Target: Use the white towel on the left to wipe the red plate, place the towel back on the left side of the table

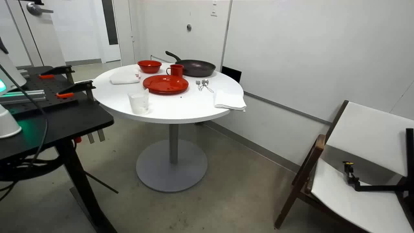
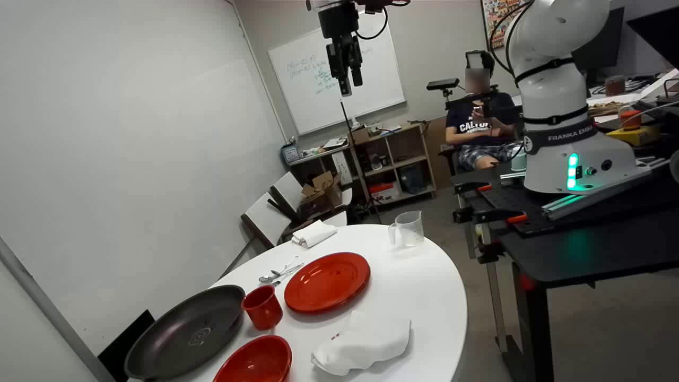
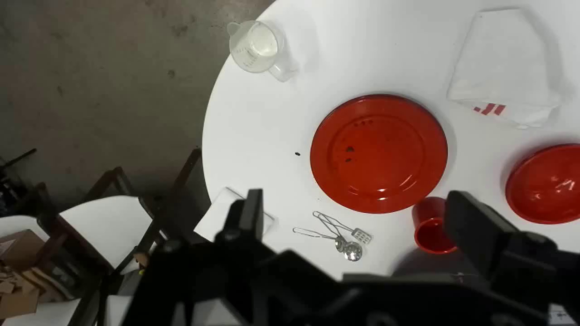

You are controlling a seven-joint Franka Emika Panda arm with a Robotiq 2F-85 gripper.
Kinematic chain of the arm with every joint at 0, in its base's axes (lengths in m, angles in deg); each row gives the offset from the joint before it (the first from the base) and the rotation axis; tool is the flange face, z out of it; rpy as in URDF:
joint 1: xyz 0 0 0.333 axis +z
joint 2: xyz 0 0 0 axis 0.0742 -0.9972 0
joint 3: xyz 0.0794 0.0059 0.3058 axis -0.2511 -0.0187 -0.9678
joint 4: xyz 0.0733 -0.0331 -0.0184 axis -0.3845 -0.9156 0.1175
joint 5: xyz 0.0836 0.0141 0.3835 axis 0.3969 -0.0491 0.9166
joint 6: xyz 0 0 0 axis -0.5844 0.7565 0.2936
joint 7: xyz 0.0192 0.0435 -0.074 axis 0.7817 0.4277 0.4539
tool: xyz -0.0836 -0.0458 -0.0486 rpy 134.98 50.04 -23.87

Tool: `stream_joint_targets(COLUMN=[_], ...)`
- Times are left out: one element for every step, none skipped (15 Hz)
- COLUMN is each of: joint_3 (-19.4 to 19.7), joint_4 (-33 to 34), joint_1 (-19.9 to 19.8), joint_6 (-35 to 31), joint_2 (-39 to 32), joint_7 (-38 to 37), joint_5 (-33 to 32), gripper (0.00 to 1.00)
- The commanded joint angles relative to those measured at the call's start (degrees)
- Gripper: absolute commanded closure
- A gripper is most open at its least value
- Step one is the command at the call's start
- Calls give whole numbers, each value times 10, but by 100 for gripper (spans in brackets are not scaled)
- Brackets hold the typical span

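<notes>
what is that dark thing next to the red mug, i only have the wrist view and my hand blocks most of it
Observer: A black frying pan, easy to recognise in both exterior views.

Operator: ok and how high am i

Observer: In an exterior view the hand hangs in the air, well above the level of the table.

Operator: anything sticking out of that pan

Observer: Yes, a handle; in an exterior view it slants up from the pan's rim.
</notes>
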Motion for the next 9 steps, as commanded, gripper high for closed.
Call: stream_joint_targets(joint_3=[10,10,10,10,10,10,10,10,-1], joint_4=[2,2,2,2,2,2,2,2,-1], joint_1=[12,12,12,12,12,12,12,12,-5], joint_6=[2,2,2,2,2,2,2,2,-10], joint_2=[-2,-2,-2,-2,-2,-2,-2,-2,2], joint_7=[-5,-5,-5,-5,-5,-5,-5,-5,-26], joint_5=[-6,-6,-6,-6,-6,-6,-6,-6,-41], gripper=[0,0,0,0,0,0,0,0,0])
